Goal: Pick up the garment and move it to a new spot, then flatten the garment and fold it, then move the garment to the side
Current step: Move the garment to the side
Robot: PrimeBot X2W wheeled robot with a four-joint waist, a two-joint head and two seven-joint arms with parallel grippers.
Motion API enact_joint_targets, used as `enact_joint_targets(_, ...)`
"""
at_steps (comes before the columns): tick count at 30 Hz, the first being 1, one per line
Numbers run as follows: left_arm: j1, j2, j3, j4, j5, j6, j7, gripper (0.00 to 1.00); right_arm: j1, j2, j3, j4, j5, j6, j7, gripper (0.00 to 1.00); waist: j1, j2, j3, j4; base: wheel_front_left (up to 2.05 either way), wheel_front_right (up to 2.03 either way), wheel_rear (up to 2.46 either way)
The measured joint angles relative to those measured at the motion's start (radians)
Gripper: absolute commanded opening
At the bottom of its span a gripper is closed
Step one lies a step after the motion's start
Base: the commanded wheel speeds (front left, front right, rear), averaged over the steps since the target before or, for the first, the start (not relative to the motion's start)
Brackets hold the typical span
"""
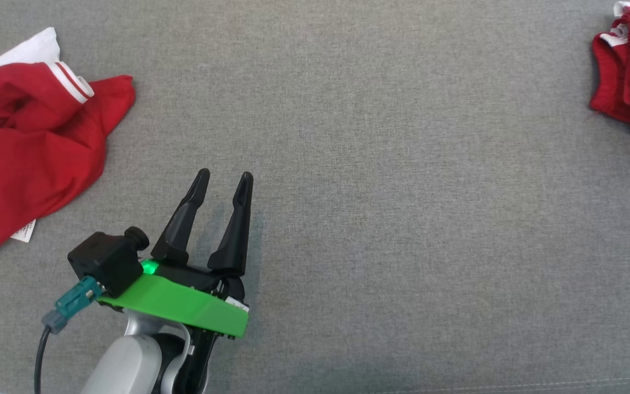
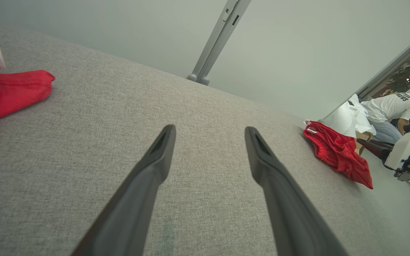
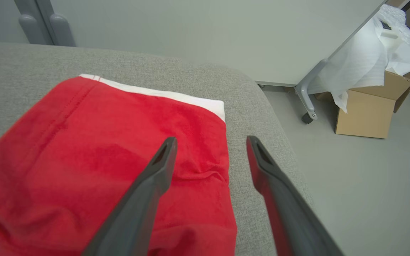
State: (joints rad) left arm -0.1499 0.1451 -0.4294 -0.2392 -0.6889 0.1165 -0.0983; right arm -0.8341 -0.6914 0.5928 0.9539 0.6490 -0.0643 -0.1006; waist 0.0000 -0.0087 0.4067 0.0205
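The garment (image 3: 112, 160) is red with a white waistband and lies folded near the right edge of the grey fabric surface (image 1: 402, 219). It also shows as a red heap at the far right, garment (image 1: 629, 71) and garment (image 2: 336, 153). My right gripper (image 3: 211, 140) hovers over the garment's right edge, open, with nothing between its fingers. My left gripper (image 1: 224, 176) rests over bare fabric at the lower left, open and empty, also seen as left gripper (image 2: 210, 128).
A second red garment (image 1: 30, 148) with a striped white band lies crumpled at the far left. Past the surface's right edge are floor, a cardboard box (image 3: 365, 113) under white sheeting and a wheeled frame leg (image 3: 306, 96). A person (image 2: 393, 106) bends in the background.
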Motion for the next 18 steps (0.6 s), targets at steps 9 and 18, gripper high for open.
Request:
enact_joint_targets(9, -0.002, -0.006, 0.017, 0.053, -0.003, -0.002, -0.036, 1.0, -0.045, 0.063, 0.03, -0.086, -0.03, 0.038, -0.106, 1.0, 0.0, 0.0, -0.065, -0.023, 0.0, 0.0, 0.0)
enact_joint_targets(18, 0.002, -0.017, 0.1, 0.137, -0.04, -0.002, -0.094, 1.0, -0.038, 0.212, 0.078, -0.166, -0.052, 0.054, -0.142, 1.0, 0.0, 0.0, -0.16, -0.049, 0.0, 0.0, 0.0)
